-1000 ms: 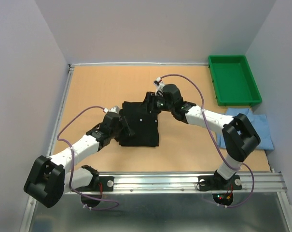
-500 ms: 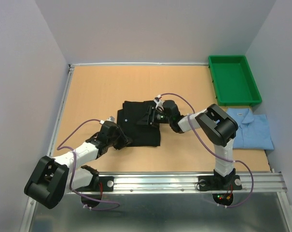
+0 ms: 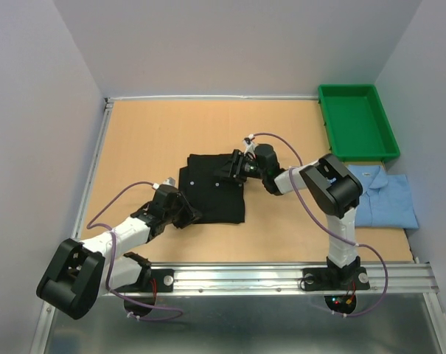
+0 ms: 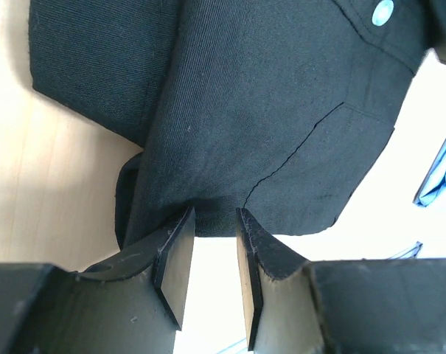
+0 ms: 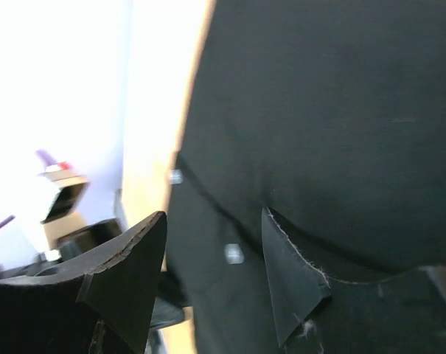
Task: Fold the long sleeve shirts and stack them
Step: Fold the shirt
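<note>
Black shirt [image 3: 215, 195] lies folded mid-tabletop [image 3: 149, 140], left arm [image 3: 127, 230] with jaws slightly apart at its near-left hem, right arm [image 3: 296, 177] with jaws apart over its far-right edge.

Found no readable text, label, brand, number or sign anywhere, whether from above or from either wrist view.

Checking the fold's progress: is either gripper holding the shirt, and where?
Right gripper: open over the black shirt, holding nothing. Left gripper: tips at its edge, but a pinch cannot be told.
</note>
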`<action>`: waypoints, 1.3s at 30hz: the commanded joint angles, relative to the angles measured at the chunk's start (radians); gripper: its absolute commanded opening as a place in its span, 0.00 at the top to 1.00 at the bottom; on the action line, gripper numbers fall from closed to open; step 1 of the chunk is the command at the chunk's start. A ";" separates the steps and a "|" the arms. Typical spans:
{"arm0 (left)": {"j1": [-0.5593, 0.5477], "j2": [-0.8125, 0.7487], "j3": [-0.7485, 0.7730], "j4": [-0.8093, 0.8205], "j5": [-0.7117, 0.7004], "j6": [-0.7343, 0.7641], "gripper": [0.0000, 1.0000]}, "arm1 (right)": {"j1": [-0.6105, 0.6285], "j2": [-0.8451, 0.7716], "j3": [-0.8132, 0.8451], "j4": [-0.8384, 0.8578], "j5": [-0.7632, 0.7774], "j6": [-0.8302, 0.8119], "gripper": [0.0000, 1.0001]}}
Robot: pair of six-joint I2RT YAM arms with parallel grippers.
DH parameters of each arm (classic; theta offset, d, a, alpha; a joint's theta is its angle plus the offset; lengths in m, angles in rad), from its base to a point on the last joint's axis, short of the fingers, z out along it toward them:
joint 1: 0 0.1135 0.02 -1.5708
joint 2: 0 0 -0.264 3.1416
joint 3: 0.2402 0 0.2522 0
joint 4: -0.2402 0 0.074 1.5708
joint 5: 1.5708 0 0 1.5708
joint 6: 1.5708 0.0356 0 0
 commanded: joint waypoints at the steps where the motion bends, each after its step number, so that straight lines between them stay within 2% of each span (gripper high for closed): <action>1: 0.003 0.002 -0.002 -0.114 -0.016 0.041 0.59 | -0.023 0.094 0.025 0.034 0.021 -0.013 0.40; 6: 0.005 0.003 0.001 -0.116 -0.016 0.043 0.59 | -0.049 0.114 0.022 0.034 0.006 -0.021 0.40; 13: 0.005 -0.012 0.012 -0.142 -0.029 0.047 0.59 | -0.083 0.027 0.111 0.029 -0.013 -0.010 0.40; 19: 0.005 -0.004 0.017 -0.145 -0.029 0.050 0.59 | -0.107 0.109 0.202 0.029 -0.013 0.010 0.40; 26: 0.005 -0.006 0.029 -0.162 -0.036 0.053 0.59 | -0.136 0.209 0.193 0.029 0.004 0.011 0.40; 31: 0.005 -0.009 0.060 -0.192 -0.056 0.060 0.55 | -0.165 0.179 0.141 0.020 0.006 -0.018 0.40; 33: 0.009 0.011 0.087 -0.200 -0.062 0.061 0.53 | -0.175 0.153 0.108 0.001 0.004 -0.030 0.41; 39: 0.042 0.159 0.207 -0.186 -0.053 0.130 0.51 | -0.178 0.009 0.027 -0.256 0.062 -0.179 0.41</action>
